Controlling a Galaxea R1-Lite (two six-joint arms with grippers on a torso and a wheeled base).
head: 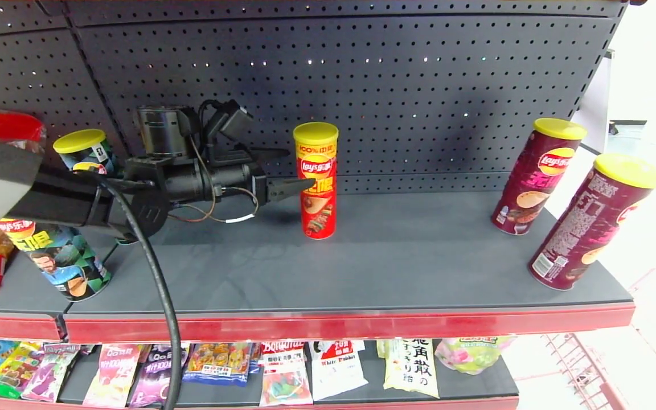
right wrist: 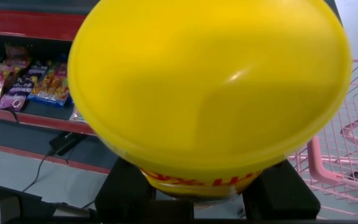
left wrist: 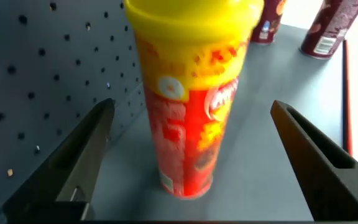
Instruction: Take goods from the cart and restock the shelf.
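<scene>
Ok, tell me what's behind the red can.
Behind the red can is the pegboard, with a strip of shelf between them. The can covers the patch straight behind it, so that part cannot be checked.

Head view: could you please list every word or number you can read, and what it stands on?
"100%": on the red can, just under its lid.
"角散" and "すっきり飴": on a bag below.
Logos aside, much of the remaining print on the red can, the purple cans and the bags below is too small or blurred to read.
</scene>
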